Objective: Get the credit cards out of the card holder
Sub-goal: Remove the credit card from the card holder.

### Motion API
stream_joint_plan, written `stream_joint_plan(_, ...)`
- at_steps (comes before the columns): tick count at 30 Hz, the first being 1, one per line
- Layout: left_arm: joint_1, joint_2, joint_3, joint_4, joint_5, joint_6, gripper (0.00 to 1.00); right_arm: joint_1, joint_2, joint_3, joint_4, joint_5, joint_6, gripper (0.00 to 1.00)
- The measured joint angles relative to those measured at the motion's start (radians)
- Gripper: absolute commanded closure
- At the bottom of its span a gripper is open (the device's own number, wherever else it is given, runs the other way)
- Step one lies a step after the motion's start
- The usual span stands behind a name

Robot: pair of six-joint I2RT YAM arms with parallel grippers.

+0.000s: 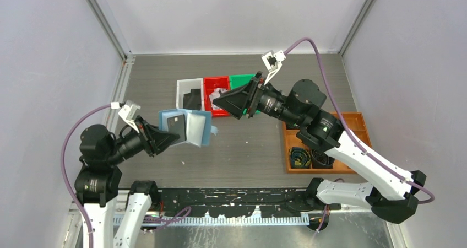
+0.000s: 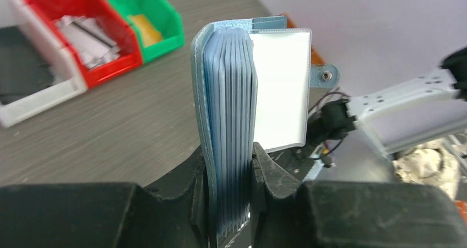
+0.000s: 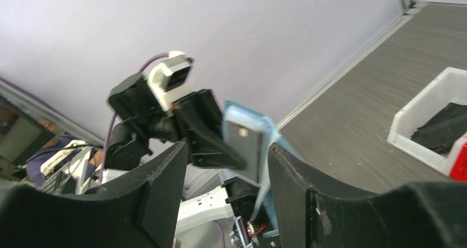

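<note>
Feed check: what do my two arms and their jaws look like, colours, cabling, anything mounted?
The left arm and right arm both have black joint housings and white links near the bases. A purple cable loops along each, and a white camera bracket sits on each wrist. The left gripper and right gripper are matt black with broad wedge-shaped jaws.

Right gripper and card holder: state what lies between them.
Nothing; the stretch between the right gripper and the card holder is bare, clearest in the top view.
</note>
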Motion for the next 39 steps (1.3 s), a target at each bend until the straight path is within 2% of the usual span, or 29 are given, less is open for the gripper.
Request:
stream_joint_plan(4, 0.0, 0.066, 0.008, -0.1, -0.091, 0.099, 1.0, 0.003, 0.035, 0.011, 0.015, -0.077, 0.048, 0.43)
stream_joint_plan(8, 0.0, 0.1, 0.008, -0.134, -0.145, 0.122, 1.0, 0.033, 0.146, -0.02, 0.119, -0.171, 0.143, 0.41)
stream_joint_plan(14, 0.0, 0.098, 0.008, -0.134, -0.069, 0.106, 1.0, 0.062, 0.256, -0.14, 0.147, -0.238, 0.22, 0.47)
stream_joint_plan(18, 0.0, 0.097, 0.008, -0.096, 0.017, 0.029, 1.0, 0.069, 0.256, -0.189, 0.201, -0.253, 0.261, 0.48)
stream_joint_plan(23, 0.001, 0.102, -0.014, 0.031, 0.107, -0.144, 1.0, 0.077, 0.208, -0.241, 0.289, -0.254, 0.28, 0.49)
stream_joint_plan(28, 0.001, 0.115, -0.034, 0.13, 0.172, -0.29, 1.0, 0.076, 0.172, -0.275, 0.375, -0.26, 0.298, 0.56)
stream_joint_plan(36, 0.01, 0.067, -0.098, 0.264, 0.19, -0.47, 0.95, 0.074, 0.184, -0.282, 0.436, -0.28, 0.336, 0.62)
stream_joint_plan(39, 0.014, 0.038, -0.103, 0.281, 0.185, -0.488, 0.92, 0.074, 0.188, -0.282, 0.448, -0.284, 0.343, 0.7)
